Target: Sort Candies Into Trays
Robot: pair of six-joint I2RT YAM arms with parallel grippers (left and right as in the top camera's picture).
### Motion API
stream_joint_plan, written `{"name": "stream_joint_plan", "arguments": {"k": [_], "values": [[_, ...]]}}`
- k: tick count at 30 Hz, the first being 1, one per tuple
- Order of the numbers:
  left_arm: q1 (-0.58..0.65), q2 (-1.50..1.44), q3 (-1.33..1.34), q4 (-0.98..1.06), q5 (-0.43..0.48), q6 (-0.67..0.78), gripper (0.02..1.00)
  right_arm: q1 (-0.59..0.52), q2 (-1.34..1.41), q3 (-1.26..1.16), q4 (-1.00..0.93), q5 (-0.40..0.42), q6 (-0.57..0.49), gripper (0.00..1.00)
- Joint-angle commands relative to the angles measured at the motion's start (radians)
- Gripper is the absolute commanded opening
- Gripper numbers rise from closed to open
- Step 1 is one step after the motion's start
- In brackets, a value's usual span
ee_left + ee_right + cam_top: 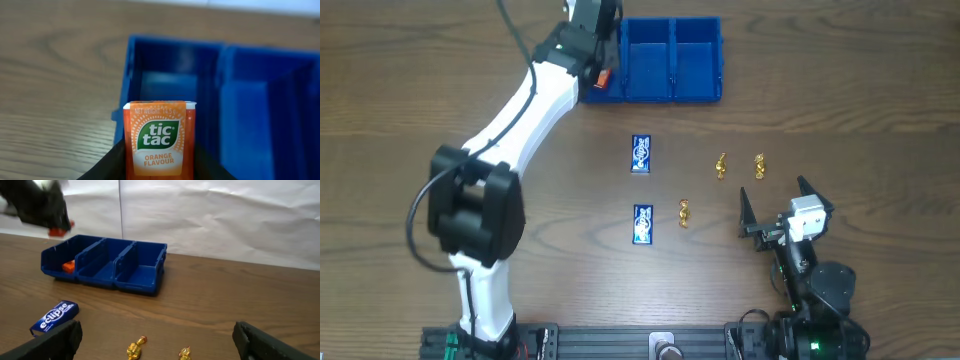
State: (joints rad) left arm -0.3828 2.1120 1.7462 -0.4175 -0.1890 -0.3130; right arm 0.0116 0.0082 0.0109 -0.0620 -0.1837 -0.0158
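My left gripper (594, 62) is shut on a small orange candy box (160, 142) and hangs just above the left end of the blue three-compartment tray (672, 92). From the right wrist view, another orange box (68, 266) lies in the tray's (142, 272) leftmost compartment. Two blue candy packs (641, 154) (642, 224) and three gold-wrapped candies (721, 165) (759, 165) (684, 212) lie on the table. My right gripper (775, 212) stands open near the table's front right, close to the gold candies, with nothing between its fingers.
The wooden table (840, 120) has free room to the left of and to the right of the candies. The tray's middle and right compartments (696, 55) look empty. A white backdrop (225, 215) stands behind the table's far edge.
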Motion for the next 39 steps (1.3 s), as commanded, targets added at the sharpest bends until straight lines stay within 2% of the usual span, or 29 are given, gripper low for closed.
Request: {"name": "stream_joint_plan", "arguments": {"k": [1, 7, 9, 10, 11, 14, 15, 18, 24, 27, 29, 32, 35, 39], "values": [[0.014, 0.020, 0.018, 0.016, 0.052, 0.006, 0.259, 0.004, -0.005, -0.003, -0.002, 0.003, -0.015, 0.998], [0.016, 0.024, 0.018, 0.026, 0.052, 0.009, 0.290, 0.004, -0.005, -0.003, -0.002, 0.003, -0.015, 0.998], [0.016, 0.024, 0.018, 0.026, 0.052, 0.014, 0.354, 0.004, -0.005, -0.003, -0.002, 0.003, -0.015, 0.998], [0.016, 0.024, 0.018, 0.026, 0.051, 0.022, 0.448, 0.004, -0.005, -0.003, -0.002, 0.003, -0.015, 0.998], [0.016, 0.024, 0.018, 0.026, 0.050, 0.022, 0.619, 0.004, -0.005, -0.003, -0.002, 0.003, -0.015, 0.998], [0.016, 0.016, 0.018, 0.024, 0.048, 0.021, 0.954, 0.004, -0.005, -0.003, -0.002, 0.003, -0.015, 0.998], [0.016, 0.004, 0.018, 0.020, 0.048, 0.021, 0.991, 0.004, -0.005, -0.003, -0.002, 0.003, -0.015, 0.998], [0.016, -0.071, 0.018, -0.017, 0.048, 0.010, 0.996, 0.004, -0.005, -0.003, -0.002, 0.003, -0.015, 0.998], [0.018, -0.464, -0.128, 0.005, 0.022, 0.037, 1.000, 0.004, -0.005, -0.003, -0.002, 0.003, -0.015, 0.998], [0.045, -0.768, -0.380, 0.196, 0.015, 0.150, 0.998, 0.004, -0.005, -0.003, -0.002, 0.003, -0.015, 0.998], [0.097, -0.962, -0.560, 0.300, 0.060, 0.212, 1.000, 0.004, -0.005, -0.003, -0.002, 0.003, -0.015, 0.998], [0.181, -1.184, -0.766, 0.357, 0.122, 0.272, 1.000, 0.004, -0.005, -0.003, -0.002, 0.003, -0.015, 0.998], [0.248, -1.427, -0.998, 0.386, 0.131, 0.315, 0.998, 0.004, -0.005, -0.003, -0.002, 0.003, -0.015, 0.998], [0.274, -1.668, -1.246, 0.462, 0.150, 0.336, 0.998, 0.004, -0.005, -0.003, -0.002, 0.003, -0.015, 0.998]]}}
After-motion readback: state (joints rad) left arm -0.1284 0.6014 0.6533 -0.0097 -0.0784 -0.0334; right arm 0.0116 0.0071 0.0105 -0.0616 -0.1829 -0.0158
